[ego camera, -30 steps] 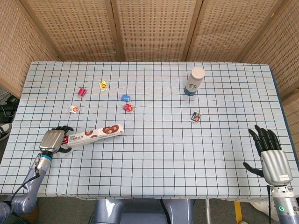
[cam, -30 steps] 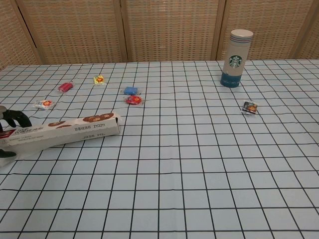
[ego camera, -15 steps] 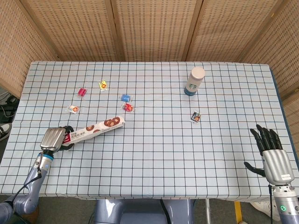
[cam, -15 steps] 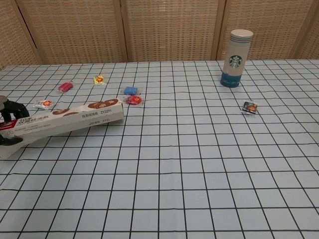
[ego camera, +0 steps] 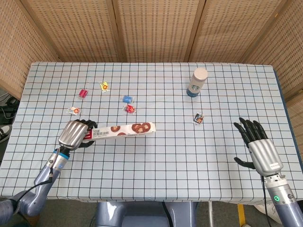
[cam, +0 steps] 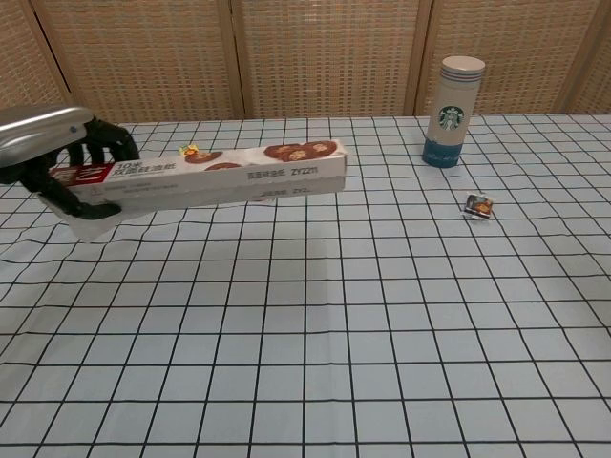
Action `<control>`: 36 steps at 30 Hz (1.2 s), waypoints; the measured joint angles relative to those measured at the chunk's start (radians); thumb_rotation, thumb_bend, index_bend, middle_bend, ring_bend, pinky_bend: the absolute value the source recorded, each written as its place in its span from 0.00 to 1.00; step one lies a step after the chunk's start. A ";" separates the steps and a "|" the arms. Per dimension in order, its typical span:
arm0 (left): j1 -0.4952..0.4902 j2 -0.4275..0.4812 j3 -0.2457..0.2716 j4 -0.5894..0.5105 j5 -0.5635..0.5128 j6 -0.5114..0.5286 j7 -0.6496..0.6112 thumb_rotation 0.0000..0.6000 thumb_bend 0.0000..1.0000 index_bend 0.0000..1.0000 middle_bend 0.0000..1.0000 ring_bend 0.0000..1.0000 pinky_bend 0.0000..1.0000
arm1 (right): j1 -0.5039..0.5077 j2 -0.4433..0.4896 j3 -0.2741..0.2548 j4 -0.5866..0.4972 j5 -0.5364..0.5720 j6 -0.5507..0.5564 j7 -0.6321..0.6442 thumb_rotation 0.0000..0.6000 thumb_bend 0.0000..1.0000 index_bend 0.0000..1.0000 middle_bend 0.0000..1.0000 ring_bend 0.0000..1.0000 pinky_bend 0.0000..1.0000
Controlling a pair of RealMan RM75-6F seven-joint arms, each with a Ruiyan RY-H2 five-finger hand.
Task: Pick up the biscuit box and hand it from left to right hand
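Note:
The long white biscuit box (ego camera: 124,130) (cam: 224,176) with cookie pictures hangs lifted above the checked cloth, pointing right. My left hand (ego camera: 75,134) (cam: 57,153) grips its left end, fingers wrapped around it. My right hand (ego camera: 257,146) hovers at the table's right front with its fingers spread and nothing in it; the chest view does not show it. A wide gap separates the box's free end from the right hand.
A Starbucks tumbler (ego camera: 197,82) (cam: 452,112) stands at the back right. Small wrapped sweets lie about: a dark one (ego camera: 199,118) (cam: 478,205) near the tumbler, and red (ego camera: 84,92), yellow (ego camera: 104,86) and blue (ego camera: 127,99) ones at the back left. The checked table (ego camera: 189,156) is backed by wicker screens.
My left hand has lifted the box off the cloth and carried it rightward, levelling it. My right hand has moved slightly left toward the centre, still spread.

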 measured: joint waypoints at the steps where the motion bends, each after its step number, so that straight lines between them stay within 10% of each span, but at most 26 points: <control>1: -0.017 -0.007 -0.011 -0.014 -0.016 -0.009 0.028 1.00 0.47 0.66 0.58 0.47 0.56 | 0.020 0.019 0.008 -0.023 0.010 -0.034 0.009 1.00 0.00 0.00 0.00 0.00 0.00; 17: -0.317 -0.288 -0.155 -0.006 -0.330 -0.073 0.341 1.00 0.47 0.67 0.58 0.47 0.56 | 0.286 0.089 0.111 -0.246 0.336 -0.348 -0.223 1.00 0.00 0.00 0.00 0.00 0.00; 36: -0.358 -0.331 -0.153 -0.005 -0.336 0.006 0.300 1.00 0.47 0.67 0.58 0.48 0.56 | 0.461 -0.119 0.103 -0.177 0.644 -0.359 -0.452 1.00 0.00 0.00 0.00 0.00 0.00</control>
